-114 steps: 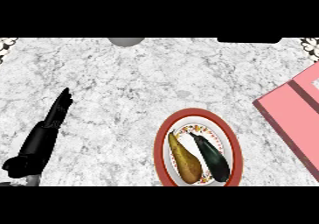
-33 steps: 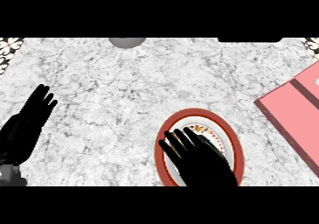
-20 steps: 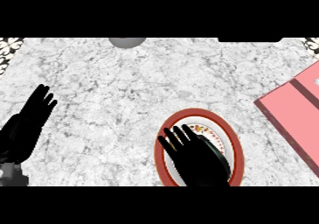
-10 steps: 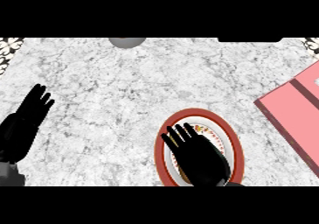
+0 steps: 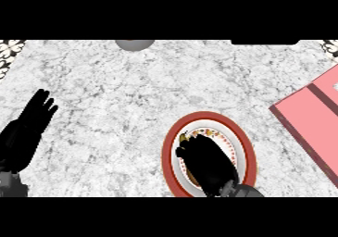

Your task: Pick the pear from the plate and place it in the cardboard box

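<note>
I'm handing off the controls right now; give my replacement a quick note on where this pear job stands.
Right robot hand: over the red-rimmed plate, fingers curled down onto its contents; the pear is hidden beneath it, so a grasp looks likely but cannot be confirmed.
Left robot hand: open, resting on the counter at the view's left side.
Box: the pink one at the view's right edge, away from the plate.
Done: reach to the plate.
Left: confirm the grasp, lift the pear, carry it right, release it in the box.
</note>
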Robot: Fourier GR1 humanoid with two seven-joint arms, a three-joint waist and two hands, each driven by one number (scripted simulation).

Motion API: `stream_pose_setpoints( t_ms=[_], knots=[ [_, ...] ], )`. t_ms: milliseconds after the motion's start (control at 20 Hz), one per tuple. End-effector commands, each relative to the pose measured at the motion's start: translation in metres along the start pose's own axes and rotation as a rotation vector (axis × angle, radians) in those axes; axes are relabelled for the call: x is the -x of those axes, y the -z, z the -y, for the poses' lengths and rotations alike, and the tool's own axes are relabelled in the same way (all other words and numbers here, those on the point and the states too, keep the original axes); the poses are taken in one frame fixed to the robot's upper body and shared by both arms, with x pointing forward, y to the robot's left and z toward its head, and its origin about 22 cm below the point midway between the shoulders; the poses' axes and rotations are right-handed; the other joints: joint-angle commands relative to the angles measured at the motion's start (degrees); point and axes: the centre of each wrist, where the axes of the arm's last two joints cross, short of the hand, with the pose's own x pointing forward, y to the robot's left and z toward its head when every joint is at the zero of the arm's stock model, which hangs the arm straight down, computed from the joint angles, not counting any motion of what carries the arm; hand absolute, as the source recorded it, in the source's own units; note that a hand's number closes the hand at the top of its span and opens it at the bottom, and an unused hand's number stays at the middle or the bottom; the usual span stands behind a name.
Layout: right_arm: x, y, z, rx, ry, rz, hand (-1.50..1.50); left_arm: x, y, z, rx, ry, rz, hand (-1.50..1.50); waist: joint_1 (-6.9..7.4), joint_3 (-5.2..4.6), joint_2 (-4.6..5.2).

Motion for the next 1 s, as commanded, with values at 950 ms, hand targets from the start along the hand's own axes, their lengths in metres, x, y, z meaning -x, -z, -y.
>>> stream_pose_setpoints(
  t_ms=[950],
  knots=[
    [0.077,-0.007,0.013,0.072,0.321,-0.568,1.50,0.005,-0.002,0.009,-0.001,-0.014,-0.010,0.00,-0.27,-0.01,-0.01]
  ],
)
